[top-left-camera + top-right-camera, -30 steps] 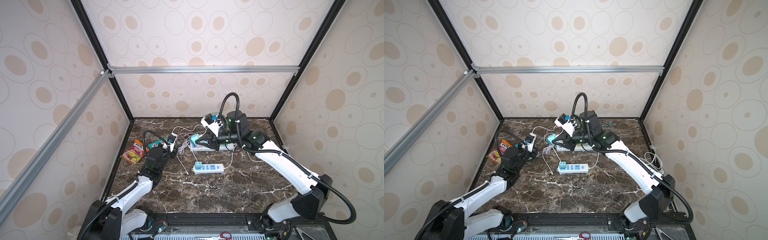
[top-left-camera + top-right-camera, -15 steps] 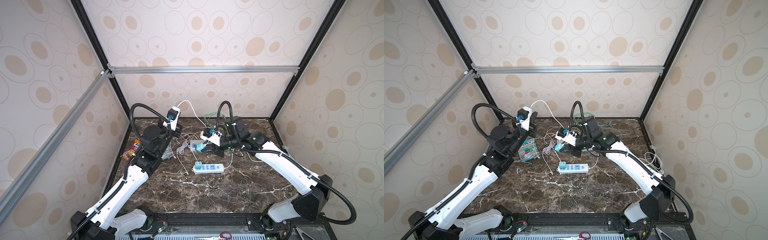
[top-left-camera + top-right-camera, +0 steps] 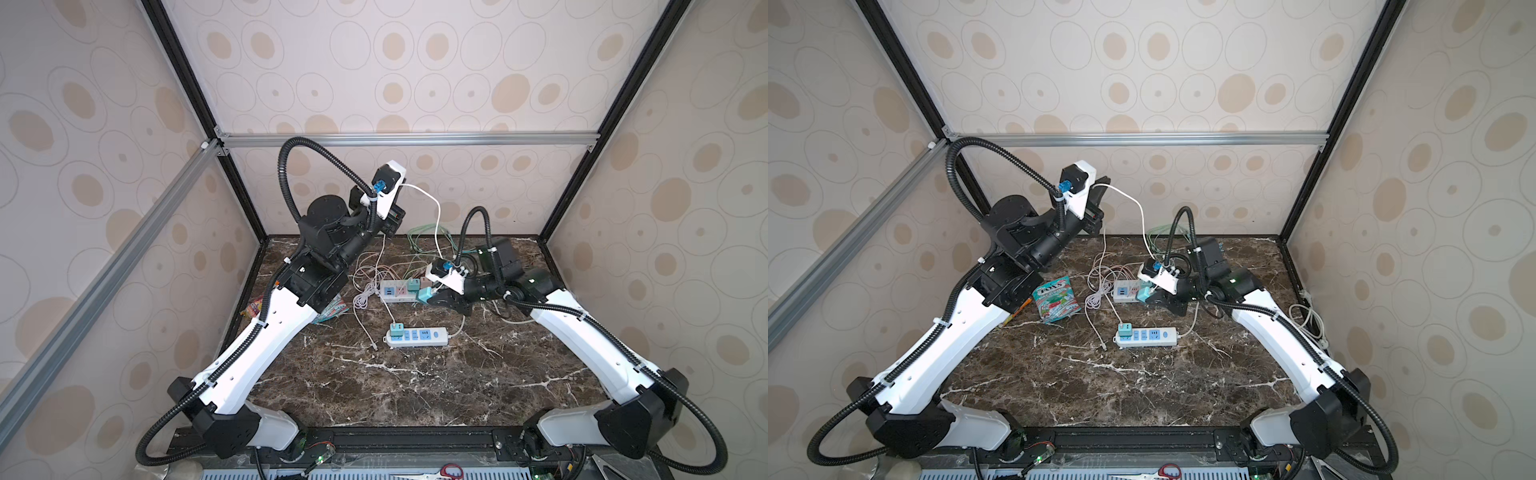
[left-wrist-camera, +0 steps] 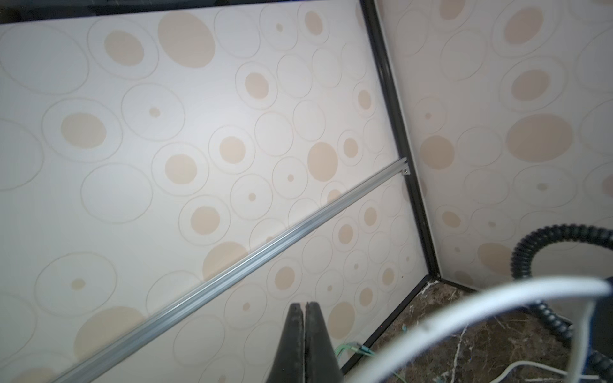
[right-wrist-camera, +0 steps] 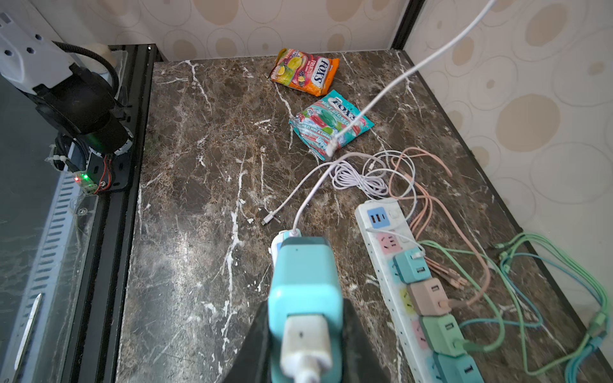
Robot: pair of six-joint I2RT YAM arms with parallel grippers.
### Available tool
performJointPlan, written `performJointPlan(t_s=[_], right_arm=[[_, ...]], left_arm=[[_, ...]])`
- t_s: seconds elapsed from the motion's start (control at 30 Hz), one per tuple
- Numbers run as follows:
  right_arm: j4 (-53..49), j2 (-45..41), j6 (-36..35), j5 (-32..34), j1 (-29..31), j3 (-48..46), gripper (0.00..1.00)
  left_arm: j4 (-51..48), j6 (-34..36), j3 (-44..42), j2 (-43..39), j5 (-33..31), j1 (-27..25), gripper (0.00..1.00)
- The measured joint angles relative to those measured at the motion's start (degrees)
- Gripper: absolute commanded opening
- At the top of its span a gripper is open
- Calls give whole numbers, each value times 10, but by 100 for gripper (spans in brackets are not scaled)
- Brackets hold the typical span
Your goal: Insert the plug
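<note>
Cables take most of the room at the back of the marble table (image 3: 415, 386). A white coil (image 5: 361, 179), a pink cable (image 5: 428, 185) and green cables (image 5: 517, 265) lie tangled around the rear power strip (image 5: 363, 217). One white cable (image 3: 434, 203) rises through the air from the plug in the right gripper to the raised left gripper and passes over the place where the right arm works. I cannot tell whether it is caught on something up there. A loose connector (image 5: 267, 219) lies on bare marble. An orange bag (image 5: 303, 71) and a turquoise bag (image 5: 330, 122) of candy lie near the left wall, both closed, so their content does not show.

The rear power strip holds a row of adapters (image 5: 429, 295), turquoise, beige, green and turquoise, several with a cable plugged in. The front power strip (image 3: 436, 334) carries one small turquoise adapter (image 3: 397, 330) at its left end, and the blue sockets beside it are free.

The right gripper (image 5: 305, 308) is clamped on the plug (image 5: 305, 265), a turquoise cube with a white connector in the face nearest the camera. It hangs above the table just beside the rear strip, in no socket. The left gripper (image 4: 304, 306) points at the back wall, its fingers pressed together with nothing seen between them.
</note>
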Motion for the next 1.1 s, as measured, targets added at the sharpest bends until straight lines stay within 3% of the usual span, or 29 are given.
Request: performJointPlan(t_s=[0.37,0.6,0.77,1.1], right_arm=[[66,-168,110,7,-34,-159,0],[68,-283,172,108,-34,-192,0],[75,-292,246,184,-34,-238,0],[66,-237,354,282,-36,-288,0]], left_arm=[[50,-91,207,274,174,-81,0],[141,-211,305,483,248,-107,0],[138,-235,293,550,232,-111,0],[210,-301,150,506,102,-59,0]])
